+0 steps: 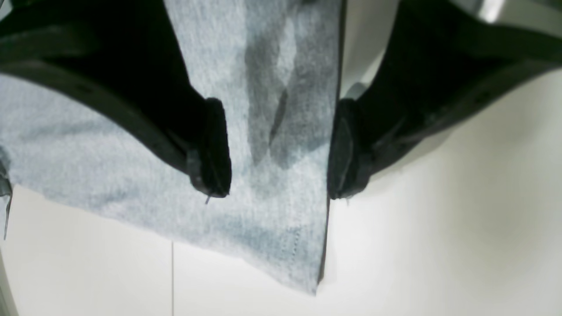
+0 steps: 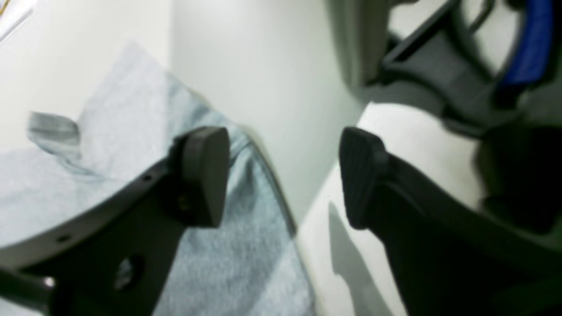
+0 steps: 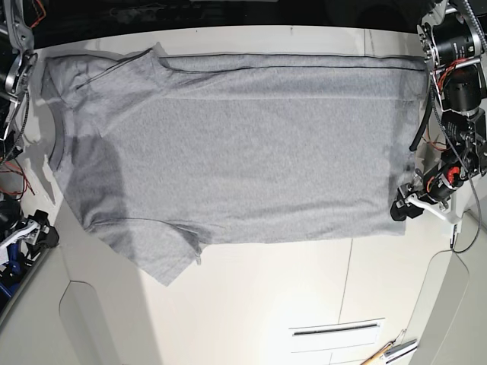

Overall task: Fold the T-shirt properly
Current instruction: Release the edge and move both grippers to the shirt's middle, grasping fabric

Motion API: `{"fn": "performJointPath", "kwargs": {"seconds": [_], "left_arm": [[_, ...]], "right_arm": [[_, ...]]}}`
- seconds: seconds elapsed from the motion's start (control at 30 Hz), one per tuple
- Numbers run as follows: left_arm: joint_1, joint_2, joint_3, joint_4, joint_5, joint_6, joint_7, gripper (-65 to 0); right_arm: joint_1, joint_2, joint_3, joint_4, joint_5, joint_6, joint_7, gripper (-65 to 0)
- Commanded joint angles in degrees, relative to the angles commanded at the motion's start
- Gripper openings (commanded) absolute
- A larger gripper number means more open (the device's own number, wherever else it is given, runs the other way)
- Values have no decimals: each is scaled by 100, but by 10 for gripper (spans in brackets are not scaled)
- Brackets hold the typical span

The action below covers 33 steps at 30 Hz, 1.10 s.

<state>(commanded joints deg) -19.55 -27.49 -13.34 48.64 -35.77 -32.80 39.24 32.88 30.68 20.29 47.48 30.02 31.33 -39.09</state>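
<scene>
T-shirt (image 3: 251, 160) | heather light-grey, plain side up | spread flat and unfolded | collar at base view's left, hem at right

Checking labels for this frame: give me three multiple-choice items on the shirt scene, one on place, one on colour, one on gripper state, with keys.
1. In the base view, where does the T-shirt's neck end point?
A. toward the view's left
B. toward the view's right
C. toward the bottom edge

2. What colour is the T-shirt?
A. navy blue
B. heather light grey
C. red

3. How stands the left gripper?
A. shut on a sleeve
B. open, with shirt cloth between its fingers
C. out of view

Answers:
1. A: collar and both sleeves lie at the left of the base view, with the straight hem at the right.
2. B: the cloth reads light grey in all three views.
3. B: the left wrist view shows a wide gap between the fingers, over the shirt's corner on the white table.
</scene>
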Motion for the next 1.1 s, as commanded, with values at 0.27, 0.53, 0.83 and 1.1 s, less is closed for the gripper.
{"fn": "performJointPath", "kwargs": {"seconds": [0.27, 0.53, 0.83, 1.1], "left_arm": [[0, 0, 0, 0, -7, 0, 48, -263], [0, 0, 0, 0, -63, 0, 48, -263], [0, 0, 0, 0, -79, -2, 42, -263], [0, -17, -2, 0, -74, 0, 81, -263]], "right_arm": [[-2, -11, -7, -280, -66, 9, 136, -260], [-4, -236, -678, -584, 22, 125, -37, -260], [-4, -291, -1056, -584, -157, 74, 192, -260], [31, -286, -1056, -584, -590, -31, 809, -260]]}}
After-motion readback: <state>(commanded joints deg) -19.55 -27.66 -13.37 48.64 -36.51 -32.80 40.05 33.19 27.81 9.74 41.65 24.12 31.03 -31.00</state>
